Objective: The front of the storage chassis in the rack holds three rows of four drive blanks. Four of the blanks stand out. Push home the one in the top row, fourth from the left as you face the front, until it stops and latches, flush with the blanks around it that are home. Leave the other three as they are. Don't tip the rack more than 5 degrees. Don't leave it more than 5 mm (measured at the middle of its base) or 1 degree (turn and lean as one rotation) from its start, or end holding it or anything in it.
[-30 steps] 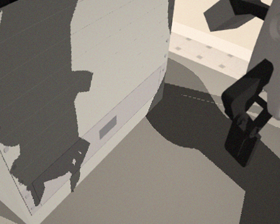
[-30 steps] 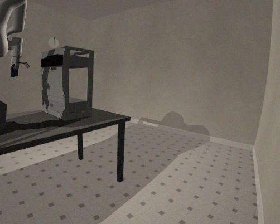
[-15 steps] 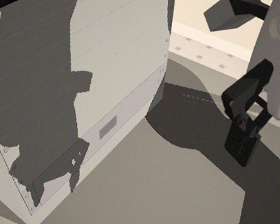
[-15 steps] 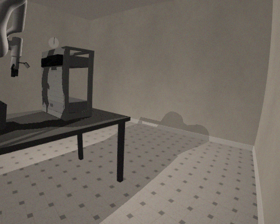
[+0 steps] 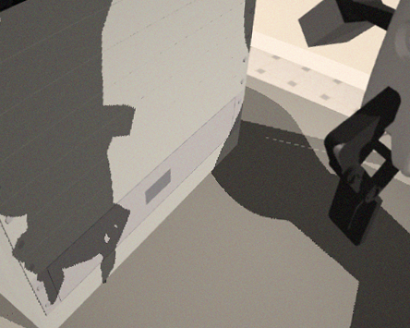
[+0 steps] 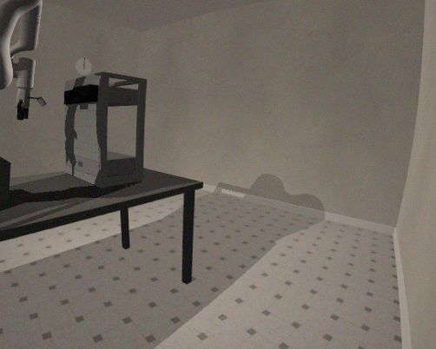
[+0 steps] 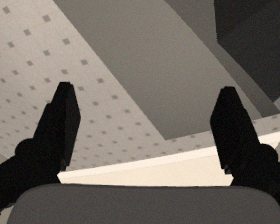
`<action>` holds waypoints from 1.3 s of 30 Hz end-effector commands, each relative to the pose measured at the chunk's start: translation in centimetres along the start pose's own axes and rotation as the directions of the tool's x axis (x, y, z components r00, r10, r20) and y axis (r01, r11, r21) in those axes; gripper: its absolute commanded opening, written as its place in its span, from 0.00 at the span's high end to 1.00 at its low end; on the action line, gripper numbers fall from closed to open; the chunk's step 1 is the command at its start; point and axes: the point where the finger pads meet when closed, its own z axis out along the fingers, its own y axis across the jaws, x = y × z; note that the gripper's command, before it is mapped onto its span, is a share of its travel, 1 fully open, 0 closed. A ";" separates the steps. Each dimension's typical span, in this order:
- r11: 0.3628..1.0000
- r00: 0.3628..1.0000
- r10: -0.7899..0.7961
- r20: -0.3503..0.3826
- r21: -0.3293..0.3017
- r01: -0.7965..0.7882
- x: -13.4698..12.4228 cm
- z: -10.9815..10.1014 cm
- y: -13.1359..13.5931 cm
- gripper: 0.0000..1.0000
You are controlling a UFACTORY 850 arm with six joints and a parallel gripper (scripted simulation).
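The rack [image 6: 104,130] stands on a dark table [image 6: 100,195], an open dark frame with a light panelled side. In the top view that light side [image 5: 116,121] fills the left of the view, with the arm's shadow across it. A dark band [image 6: 81,95] crosses the rack's top. I cannot make out the drive blanks in any view. My gripper [image 5: 354,216] hangs open and empty to the right of the rack, well apart from it, fingers pointing down. It is small at the far left of the exterior view [image 6: 22,114]. The wrist view shows both fingers spread wide over table and floor.
A dark box-shaped thing [image 6: 4,175] sits at the left edge of the table. A small flat grey rectangle is low on the rack's side panel. Tiled floor [image 6: 260,282] lies beyond the table edge.
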 end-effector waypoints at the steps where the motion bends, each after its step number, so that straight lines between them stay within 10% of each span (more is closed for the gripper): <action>1: 1.000 1.000 0.005 0.005 0.010 -0.005 -0.1 0.0 -0.2 0.00; 25: 0.967 0.986 0.119 0.114 0.210 -0.141 -2.7 1.2 -2.5 0.00; 39: 0.816 0.939 0.282 0.199 0.464 -0.344 -2.3 0.8 -5.0 0.00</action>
